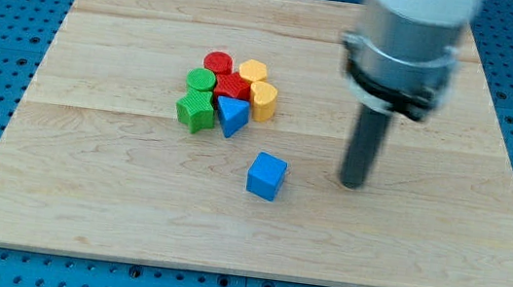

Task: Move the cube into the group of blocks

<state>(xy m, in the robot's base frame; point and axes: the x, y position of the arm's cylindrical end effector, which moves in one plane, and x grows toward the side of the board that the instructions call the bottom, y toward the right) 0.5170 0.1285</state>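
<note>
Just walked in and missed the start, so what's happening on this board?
A robot arm is pushing blocks with a rod. My tip rests on the wooden board, to the view's right of the blue cube, not touching it. The cube sits alone, below and right of the group of blocks, a red, green, yellow and blue cluster. It has not joined them yet.
</note>
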